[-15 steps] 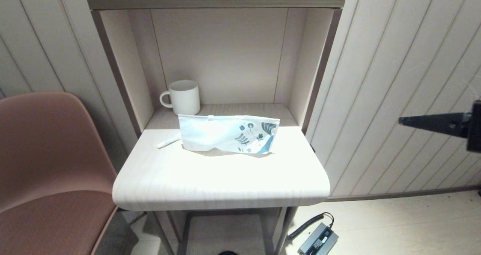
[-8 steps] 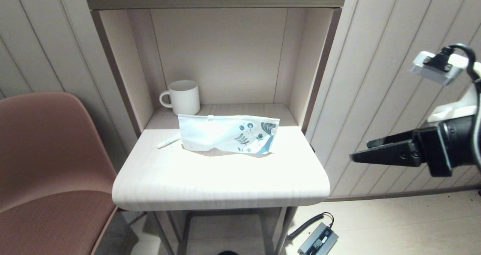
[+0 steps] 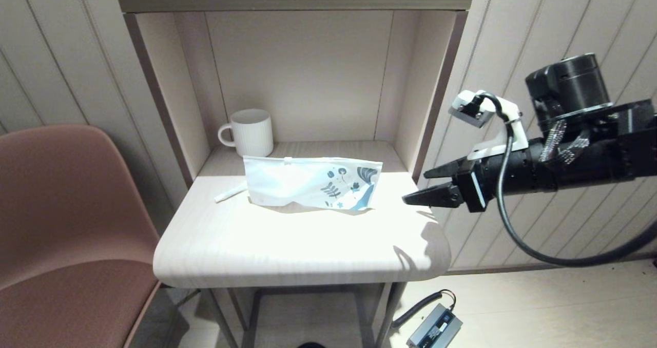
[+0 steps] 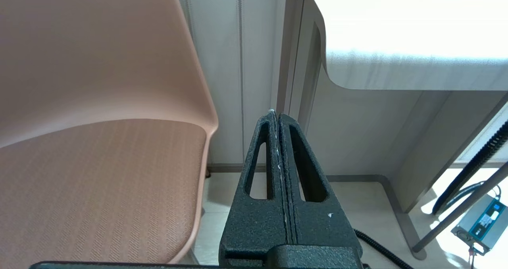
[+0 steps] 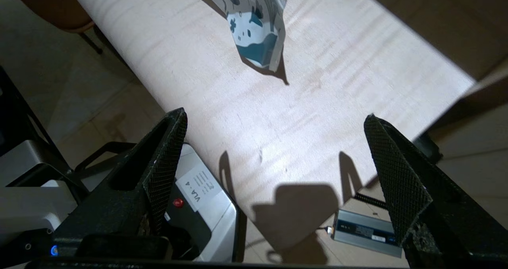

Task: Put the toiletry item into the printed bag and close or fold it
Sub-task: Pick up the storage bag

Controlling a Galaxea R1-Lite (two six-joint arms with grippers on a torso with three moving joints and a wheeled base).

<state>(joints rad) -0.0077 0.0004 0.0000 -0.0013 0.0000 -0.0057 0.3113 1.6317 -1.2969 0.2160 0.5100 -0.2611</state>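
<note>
The printed bag (image 3: 313,184) stands upright on the small desk (image 3: 303,245), zip edge up, blue leaf print at its right end; that printed end (image 5: 258,43) also shows in the right wrist view. A slim white toiletry stick (image 3: 229,193) rests just left of the bag, partly hidden behind it. My right gripper (image 3: 423,186) hovers open at the desk's right edge, right of the bag and apart from it, nothing between its fingers (image 5: 166,158). My left gripper (image 4: 276,116) is shut and empty, low beside the chair, out of the head view.
A white ribbed mug (image 3: 249,132) stands at the back left of the desk's alcove. A pink-brown chair (image 3: 66,225) stands close on the left. A grey power brick (image 3: 433,330) with a cable lies on the floor under the desk's right corner. Panelled wall behind.
My right arm has swung in from the far right toward the desk; its open gripper now reaches the desk's right edge. The bag, stick and mug have not moved.
</note>
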